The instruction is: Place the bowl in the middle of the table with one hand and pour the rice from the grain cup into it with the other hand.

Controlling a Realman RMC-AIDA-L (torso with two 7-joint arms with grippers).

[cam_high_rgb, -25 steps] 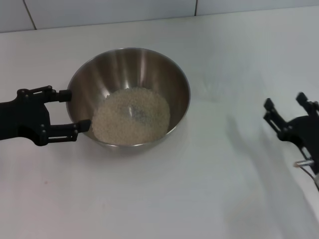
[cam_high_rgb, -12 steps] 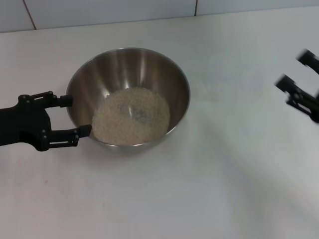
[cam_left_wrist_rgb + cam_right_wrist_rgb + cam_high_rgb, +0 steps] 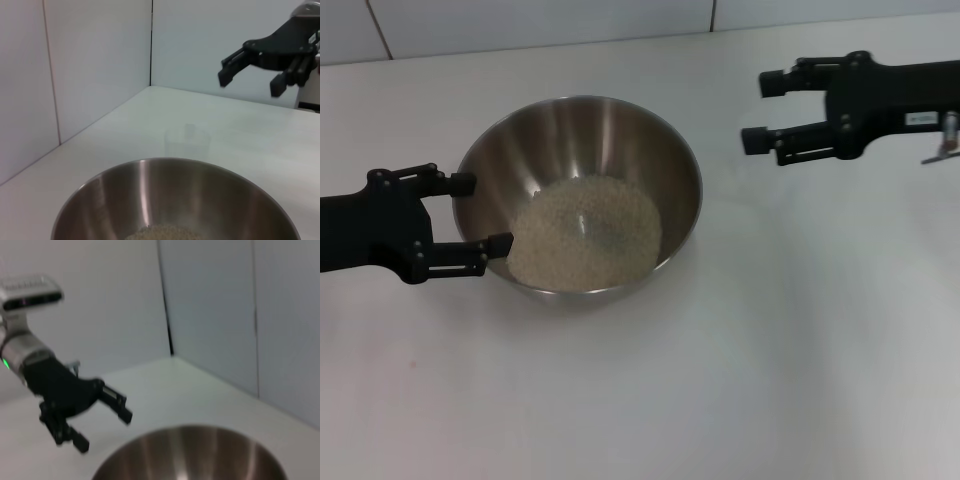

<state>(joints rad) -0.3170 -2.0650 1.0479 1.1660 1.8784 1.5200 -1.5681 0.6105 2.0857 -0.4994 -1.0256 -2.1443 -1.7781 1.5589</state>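
The steel bowl (image 3: 580, 130) stands on the white table (image 3: 740, 350), left of centre, with a pale heap of rice (image 3: 585, 232) in its bottom. My left gripper (image 3: 488, 213) is open, its two fingertips over the bowl's left rim. My right gripper (image 3: 755, 110) is open and empty, in the air to the right of the bowl, fingers pointing at it. The clear grain cup (image 3: 187, 142) shows faintly in the left wrist view, upright on the table beyond the bowl (image 3: 175, 200). I cannot make the cup out in the head view.
A white tiled wall (image 3: 540, 25) runs along the table's far edge. The left wrist view shows the right gripper (image 3: 248, 82) raised above the table. The right wrist view shows the bowl (image 3: 200, 455) and the left gripper (image 3: 105, 432) beside it.
My right gripper has swung up from the near right of the table to the far right and now points left toward the bowl. My left gripper has shifted slightly. The bowl has not moved.
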